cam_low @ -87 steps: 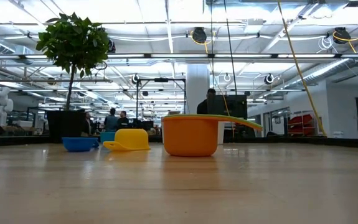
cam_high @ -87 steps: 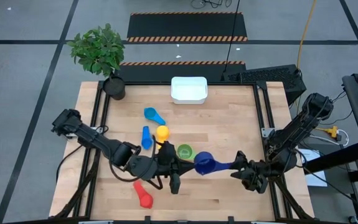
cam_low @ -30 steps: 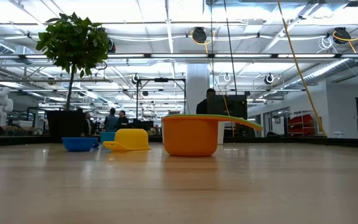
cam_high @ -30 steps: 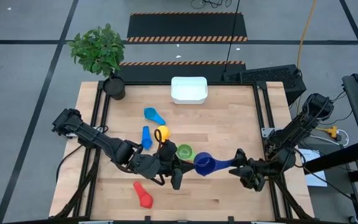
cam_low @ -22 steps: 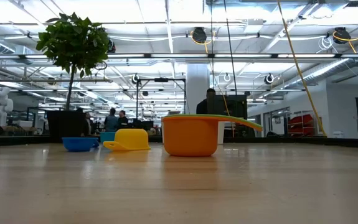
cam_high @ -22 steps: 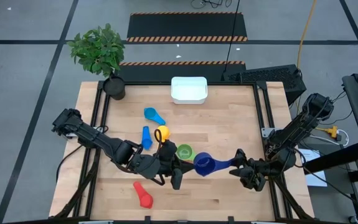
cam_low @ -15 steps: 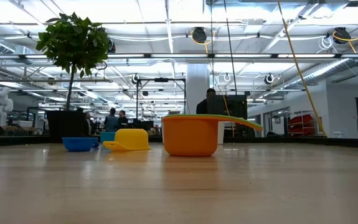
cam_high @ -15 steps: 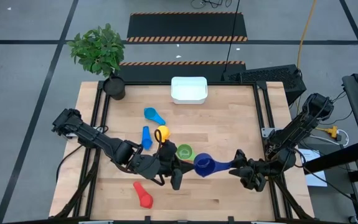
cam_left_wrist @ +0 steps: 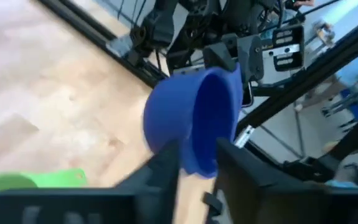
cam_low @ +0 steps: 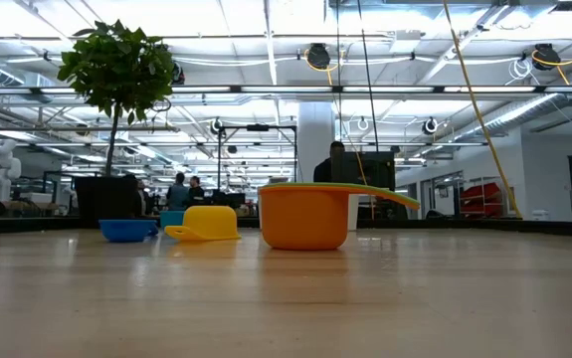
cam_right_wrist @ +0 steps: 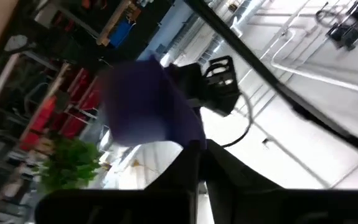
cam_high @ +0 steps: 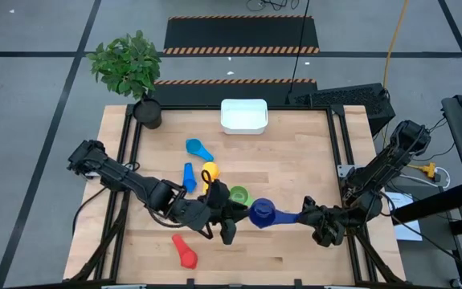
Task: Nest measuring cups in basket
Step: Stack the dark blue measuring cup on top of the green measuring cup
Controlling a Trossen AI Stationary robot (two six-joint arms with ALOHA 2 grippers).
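Note:
A dark blue measuring cup (cam_high: 261,213) is between my two grippers near the table's front. It lies tipped on its side in the left wrist view (cam_left_wrist: 194,118). My right gripper (cam_high: 304,215) is shut on its handle. My left gripper (cam_high: 232,215) is open, one finger on each side of the cup's rim (cam_left_wrist: 198,163). The green cup (cam_high: 237,195), yellow cup (cam_high: 209,172), blue cup (cam_high: 189,177), light blue cup (cam_high: 198,149) and red cup (cam_high: 185,250) rest on the table. An orange cup (cam_low: 305,219) shows in the low view. The white basket (cam_high: 243,115) stands at the far edge. My right gripper pinches the free end of the dark blue cup's handle (cam_high: 292,217) between its two fingers. It comes level from the table's right, along the handle, and the bowl sticks out toward the left arm. My left gripper straddles the cup's rim; I cannot tell whether it touches.
A dark pot with a green plant (cam_high: 146,111) stands at the far left corner. Black frame rails (cam_high: 339,160) run along the table's left and right sides. Bare wood lies between the cups and the basket.
My right gripper's fingers have closed on the dark blue cup's handle. Both arms have stayed about where they were, and the other cups have not moved.

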